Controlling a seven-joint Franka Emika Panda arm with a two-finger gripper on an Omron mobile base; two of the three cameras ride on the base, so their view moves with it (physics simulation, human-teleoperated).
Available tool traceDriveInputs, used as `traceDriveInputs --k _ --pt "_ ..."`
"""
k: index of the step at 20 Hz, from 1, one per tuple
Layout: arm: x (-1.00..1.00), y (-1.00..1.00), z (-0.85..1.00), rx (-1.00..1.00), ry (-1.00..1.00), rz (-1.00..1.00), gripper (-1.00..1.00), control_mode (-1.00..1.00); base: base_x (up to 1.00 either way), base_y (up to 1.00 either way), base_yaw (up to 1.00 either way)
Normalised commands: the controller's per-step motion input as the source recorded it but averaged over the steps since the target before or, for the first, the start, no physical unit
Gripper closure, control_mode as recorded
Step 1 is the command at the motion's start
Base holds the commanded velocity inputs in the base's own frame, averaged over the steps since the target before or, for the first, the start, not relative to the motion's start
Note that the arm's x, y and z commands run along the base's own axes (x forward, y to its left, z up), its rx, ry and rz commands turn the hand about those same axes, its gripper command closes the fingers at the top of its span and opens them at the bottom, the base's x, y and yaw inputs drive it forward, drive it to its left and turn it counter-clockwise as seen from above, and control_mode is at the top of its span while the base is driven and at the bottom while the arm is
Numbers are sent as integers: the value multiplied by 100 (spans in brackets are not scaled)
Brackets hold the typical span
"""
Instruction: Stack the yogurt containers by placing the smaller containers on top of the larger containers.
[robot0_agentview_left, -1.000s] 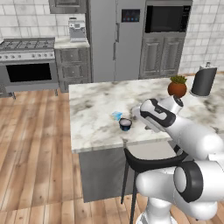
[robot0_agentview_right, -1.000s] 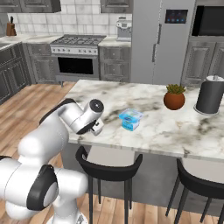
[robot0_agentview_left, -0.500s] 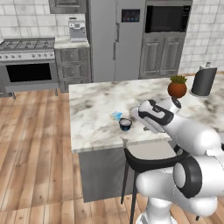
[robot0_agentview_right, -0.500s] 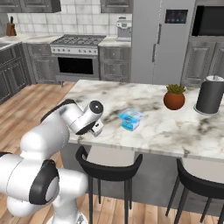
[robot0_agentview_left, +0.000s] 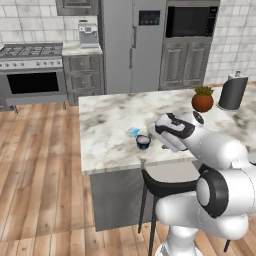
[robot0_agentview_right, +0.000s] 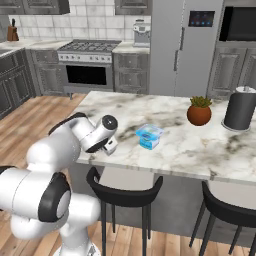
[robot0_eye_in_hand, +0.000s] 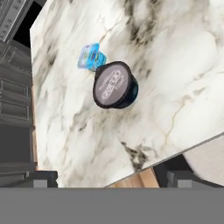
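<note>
— Navy cup (robot0_eye_in_hand: 115, 85) with greyish lid, centre of hand view, upright on marble counter (robot0_eye_in_hand: 175, 57). Pale blue cup (robot0_eye_in_hand: 91, 57) just up-left of it, touching or nearly so; hard to tell which.

— And from the base cameras?

— Left base view: navy cup (robot0_agentview_left: 143, 142) near the counter's front edge, mid-frame, pale blue one (robot0_agentview_left: 133, 132) just up-left. Right base view: bright blue tub (robot0_agentview_right: 149, 136) at centre, well apart from the plant pot (robot0_agentview_right: 199, 110) and grey cylinder (robot0_agentview_right: 240, 108) to the right.

— Gripper?

— Gripper (robot0_agentview_left: 166, 145) low, just right of the navy cup in left base view. Only two dark tips at the bottom corners of hand view, nothing between; probably spread, but cannot tell for sure.

— Handling?

— Likely light, thin-walled plastic, smooth and a bit slippery; round side prone to rolling out of a loose pinch. Best taken across the side wall below the lid rim, gently, not by the foil-like top. Neighbouring pale cup easily knocked.
</note>
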Motion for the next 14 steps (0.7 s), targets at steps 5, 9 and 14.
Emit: traceDriveInputs --k 5,9,14 --pt "20 0 -11 3 0 0 -100 -100 0 0 0" --pt "19 0 -11 2 0 0 -100 -100 0 0 0" --pt "17 0 -16 0 0 0 -100 -100 0 0 0"
